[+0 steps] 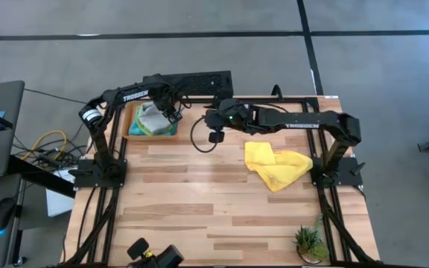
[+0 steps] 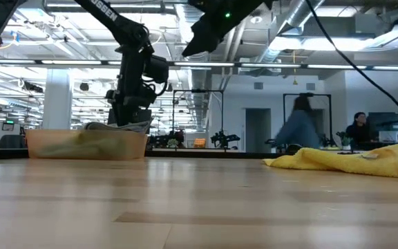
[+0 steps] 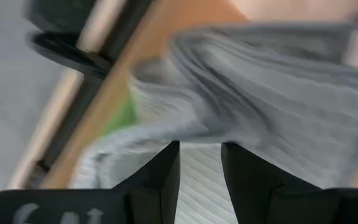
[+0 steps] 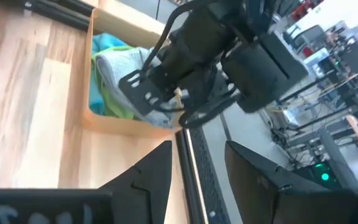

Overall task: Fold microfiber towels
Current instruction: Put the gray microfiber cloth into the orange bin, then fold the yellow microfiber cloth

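A wooden tray (image 1: 133,128) stands at the table's far left with a light grey towel (image 4: 120,59) on top of a lime green one (image 4: 114,102) and a turquoise one (image 4: 107,42). My left gripper (image 3: 201,171) points down over the grey towel (image 3: 260,93), its fingers apart. A yellow towel (image 1: 276,165) lies crumpled on the table at the right. My right gripper (image 4: 197,168) hangs open in the air above the table's far middle (image 1: 214,136), with nothing between its fingers. My left gripper comes at the top of the grey towel (image 3: 201,186) from above, pointing down, and the ribbed cloth shows in the gap between its fingers. The fingertips are hidden by the gripper itself. I cannot tell whether they touch the towel.
A small potted plant (image 1: 309,242) stands at the near right corner. A black box (image 1: 196,80) lies at the far edge, and a camera mount (image 1: 155,255) sits at the near edge. The bare wood (image 1: 192,193) in the middle gives free room. People (image 2: 299,128) show in the room behind.
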### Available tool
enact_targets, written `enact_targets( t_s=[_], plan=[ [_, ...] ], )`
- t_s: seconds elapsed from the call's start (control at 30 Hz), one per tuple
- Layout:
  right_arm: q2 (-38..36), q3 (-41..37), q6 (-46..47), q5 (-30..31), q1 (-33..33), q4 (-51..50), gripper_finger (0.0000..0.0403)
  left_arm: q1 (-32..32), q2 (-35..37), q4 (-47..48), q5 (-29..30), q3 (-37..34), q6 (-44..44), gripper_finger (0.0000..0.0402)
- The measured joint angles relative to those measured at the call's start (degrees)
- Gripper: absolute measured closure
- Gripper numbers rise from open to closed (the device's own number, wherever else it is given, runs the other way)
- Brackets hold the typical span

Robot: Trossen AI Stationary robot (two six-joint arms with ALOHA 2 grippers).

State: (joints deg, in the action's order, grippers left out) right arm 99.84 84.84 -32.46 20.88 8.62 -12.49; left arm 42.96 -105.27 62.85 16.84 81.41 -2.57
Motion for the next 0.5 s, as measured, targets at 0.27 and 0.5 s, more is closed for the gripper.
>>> enact_targets(
  t_s=[0.27,0.5],
  plan=[
    [-5.6,0.0,1.0,0.1,0.1,-10.9,0.0230,-1.6,1.1,-0.4,5.1,-0.3,-1.2,0.0292],
    [-13.7,0.0,2.8,0.2,0.5,-27.1,0.0230,-7.5,8.7,-1.3,5.2,-0.3,0.3,0.0292]
  ],
)
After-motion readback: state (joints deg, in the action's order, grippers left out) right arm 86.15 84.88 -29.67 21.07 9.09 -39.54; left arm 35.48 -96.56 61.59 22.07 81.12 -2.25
